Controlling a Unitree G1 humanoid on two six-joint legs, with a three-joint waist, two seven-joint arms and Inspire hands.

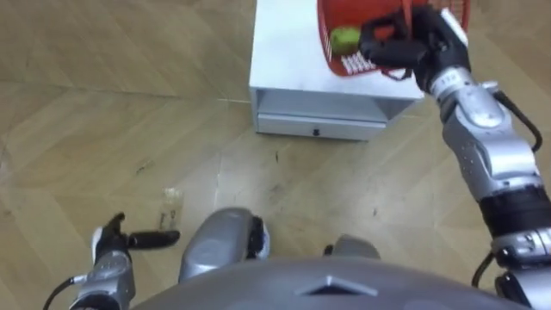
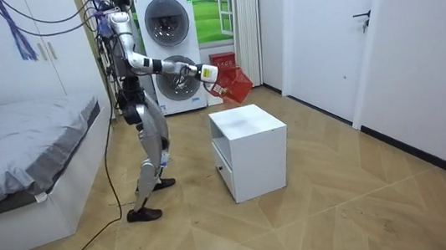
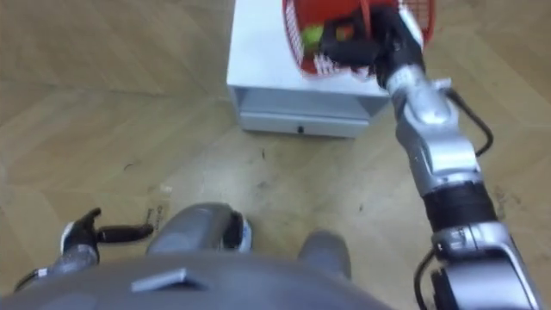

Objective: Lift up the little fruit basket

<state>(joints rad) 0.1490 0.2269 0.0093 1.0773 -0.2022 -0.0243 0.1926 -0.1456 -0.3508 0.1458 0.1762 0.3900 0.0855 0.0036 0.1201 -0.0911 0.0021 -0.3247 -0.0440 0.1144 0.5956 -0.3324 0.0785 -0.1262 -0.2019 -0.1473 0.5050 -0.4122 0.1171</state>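
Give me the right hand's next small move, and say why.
Probably level the basket and hold it steady. The right hand is curled round its handle, and the room view shows the basket clear above the white cabinet but hanging tilted, with a green fruit inside that might roll out. The left hand hangs low, open and idle.

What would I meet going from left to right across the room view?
Bed → washing machines → fruit basket → door. The white cabinet overlaps the basket's span, so it is left out.
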